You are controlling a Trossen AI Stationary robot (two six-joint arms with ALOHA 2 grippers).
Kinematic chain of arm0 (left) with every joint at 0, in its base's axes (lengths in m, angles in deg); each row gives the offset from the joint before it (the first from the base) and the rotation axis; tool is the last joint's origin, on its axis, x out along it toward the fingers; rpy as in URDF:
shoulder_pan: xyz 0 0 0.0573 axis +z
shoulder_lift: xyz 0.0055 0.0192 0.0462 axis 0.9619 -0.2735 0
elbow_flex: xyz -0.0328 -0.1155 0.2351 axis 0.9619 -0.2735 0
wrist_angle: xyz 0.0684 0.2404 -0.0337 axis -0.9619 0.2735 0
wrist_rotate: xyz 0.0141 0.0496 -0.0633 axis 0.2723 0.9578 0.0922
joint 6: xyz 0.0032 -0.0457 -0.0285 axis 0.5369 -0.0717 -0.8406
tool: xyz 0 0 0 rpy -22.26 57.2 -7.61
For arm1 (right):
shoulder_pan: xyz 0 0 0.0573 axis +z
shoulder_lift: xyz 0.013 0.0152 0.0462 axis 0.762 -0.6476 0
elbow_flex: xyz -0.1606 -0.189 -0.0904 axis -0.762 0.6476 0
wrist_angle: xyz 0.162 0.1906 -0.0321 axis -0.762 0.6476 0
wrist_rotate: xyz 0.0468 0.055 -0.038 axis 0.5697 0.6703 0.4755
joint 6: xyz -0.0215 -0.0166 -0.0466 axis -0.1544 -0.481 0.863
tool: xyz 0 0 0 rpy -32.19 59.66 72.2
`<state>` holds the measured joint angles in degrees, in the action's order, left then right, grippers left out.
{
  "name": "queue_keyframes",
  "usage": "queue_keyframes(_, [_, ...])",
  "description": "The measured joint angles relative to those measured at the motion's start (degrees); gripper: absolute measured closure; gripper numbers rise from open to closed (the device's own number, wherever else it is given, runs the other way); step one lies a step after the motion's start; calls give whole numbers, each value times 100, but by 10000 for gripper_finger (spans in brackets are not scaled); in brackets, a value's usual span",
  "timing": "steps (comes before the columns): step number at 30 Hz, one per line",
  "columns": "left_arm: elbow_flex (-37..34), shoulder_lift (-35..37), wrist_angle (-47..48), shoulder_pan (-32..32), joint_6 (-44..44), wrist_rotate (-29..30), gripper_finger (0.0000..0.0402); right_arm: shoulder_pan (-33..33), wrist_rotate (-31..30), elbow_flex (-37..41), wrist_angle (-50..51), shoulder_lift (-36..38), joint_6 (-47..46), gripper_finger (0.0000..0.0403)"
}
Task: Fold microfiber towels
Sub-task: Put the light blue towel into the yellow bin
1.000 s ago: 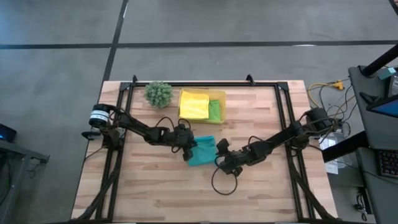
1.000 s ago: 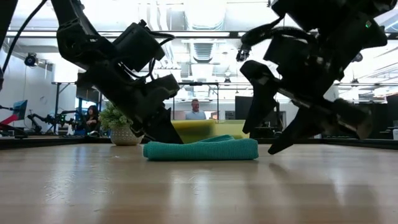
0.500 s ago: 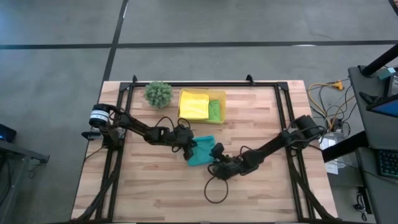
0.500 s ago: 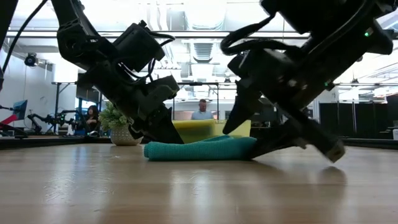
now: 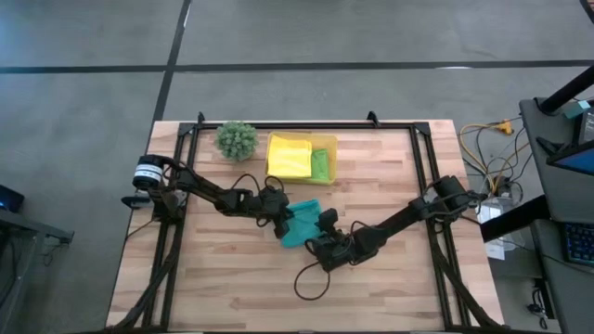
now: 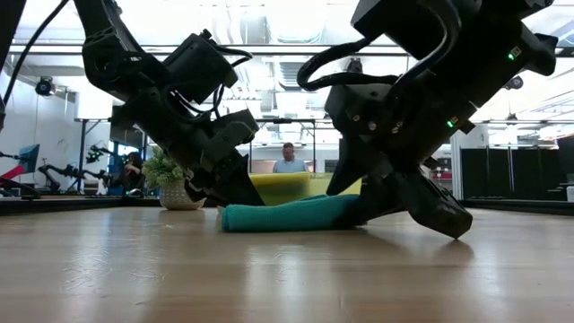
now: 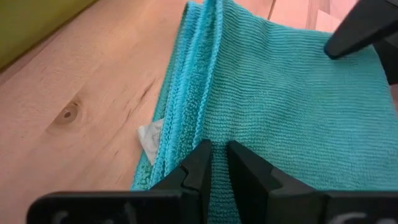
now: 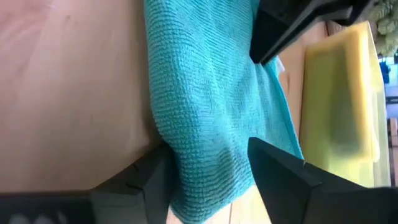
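A teal towel point(image 5: 303, 224) lies folded on the wooden table, at its middle. My left gripper point(image 5: 283, 224) stands at the towel's left side, nearly shut on top of it point(image 7: 219, 152). My right gripper point(image 5: 318, 244) is open at the towel's near right edge, and the towel's rounded fold point(image 8: 205, 143) lies between its two fingers. A yellow towel point(image 5: 289, 155) and a lime green towel point(image 5: 321, 166) lie in the yellow tray point(image 5: 327, 142) behind. The bright blue towel is out of view. My left gripper presses its nearly shut fingertips on the towel's top, just right of a raised ridge of stacked edges point(image 7: 208, 127) on the towel's left side. The fingers slant down from the table's left point(image 6: 235, 190). The towel lies flat on the table. My right gripper stands with one open finger point(image 8: 152, 177) against the towel's rounded fold and the other point(image 8: 277, 171) over the cloth. It slants down from the table's right point(image 6: 359, 208). Whether the far finger touches, I cannot tell. The towel rests on the table.
A small spiky green plant point(image 5: 237, 139) stands left of the tray at the far side. A black cable loop point(image 5: 311, 283) lies near the right gripper. A dark frame point(image 5: 422, 176) runs along the table's sides. People show in the room behind point(image 6: 289, 160).
My right gripper has gone toward the table's left and near edges and down, from beside the towel's right side to its near right edge, fingers open around the fold. In the low view the towel now spans less width. My left gripper has stayed in place on the towel.
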<state>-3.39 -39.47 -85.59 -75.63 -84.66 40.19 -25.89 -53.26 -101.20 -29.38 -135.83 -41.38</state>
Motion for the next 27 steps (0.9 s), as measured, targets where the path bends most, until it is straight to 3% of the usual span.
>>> queue_keyframes(17, [-12, 38, -103, 2, 356, -12, 360, 104, -16, -256, 337, 1, -110, 373])
queue_keyframes(22, [3, 429, -72, 15, 773, 71, 360, 104, 91, -549, 788, -29, -315, 391])
queue_keyframes(27, [-3, 1175, -148, 11, 1080, 109, 360, 100, 610, -883, 1231, 58, -646, 393])
